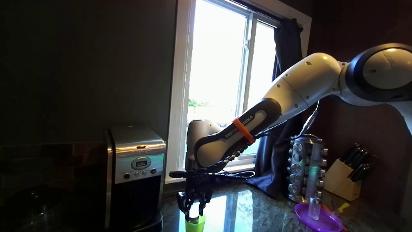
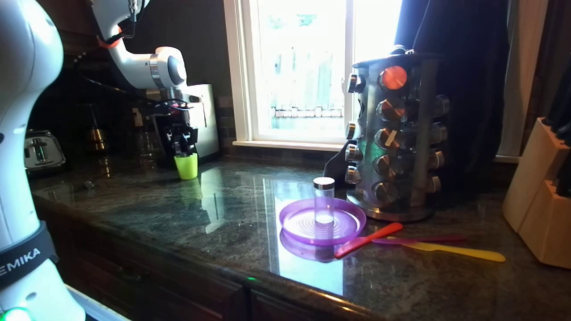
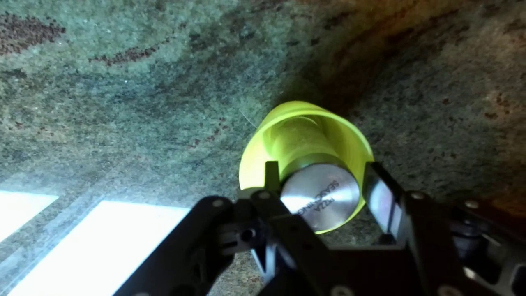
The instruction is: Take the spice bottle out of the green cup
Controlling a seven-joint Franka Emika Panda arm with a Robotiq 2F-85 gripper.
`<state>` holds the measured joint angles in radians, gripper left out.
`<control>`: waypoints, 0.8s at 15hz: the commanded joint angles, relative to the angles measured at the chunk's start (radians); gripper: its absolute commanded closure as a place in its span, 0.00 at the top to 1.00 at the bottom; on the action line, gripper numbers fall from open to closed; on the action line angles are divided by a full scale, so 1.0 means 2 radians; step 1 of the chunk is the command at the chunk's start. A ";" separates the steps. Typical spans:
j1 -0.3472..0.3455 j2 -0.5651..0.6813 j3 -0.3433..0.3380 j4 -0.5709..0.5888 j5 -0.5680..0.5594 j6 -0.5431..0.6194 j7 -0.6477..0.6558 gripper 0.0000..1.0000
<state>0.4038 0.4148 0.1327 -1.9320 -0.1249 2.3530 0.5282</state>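
Note:
The yellow-green cup [image 3: 255, 162] stands on the countertop; it also shows in both exterior views [image 1: 195, 226] [image 2: 187, 168]. The spice bottle [image 3: 322, 193] leans inside it, with its silver lid marked "pizza seasoning" facing the wrist camera. In the exterior views the bottle is hidden or cannot be made out. My gripper [image 3: 319, 172] is partly open at the cup's mouth, one finger on each side of the lid. A narrow gap shows between the lid and the right finger. The gripper also shows above the cup in both exterior views [image 1: 194, 215] [image 2: 184, 152].
A coffee maker [image 1: 140, 161] stands close beside the cup. A purple plate [image 2: 290, 229] holds another lidded bottle [image 2: 324, 203]. Behind it stand a spice rack [image 2: 415, 147] and a knife block [image 2: 539, 200]. Coloured plastic knives [image 2: 379, 238] lie beside the plate.

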 commanded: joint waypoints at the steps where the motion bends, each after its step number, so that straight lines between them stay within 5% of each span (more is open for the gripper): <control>1: 0.002 0.009 -0.006 0.001 -0.007 0.002 0.005 0.51; 9: 0.000 0.007 -0.014 -0.009 -0.009 0.004 0.009 0.69; 12: -0.001 0.008 -0.016 -0.009 -0.008 0.005 0.010 0.57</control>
<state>0.4016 0.4148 0.1131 -1.9353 -0.1266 2.3535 0.5296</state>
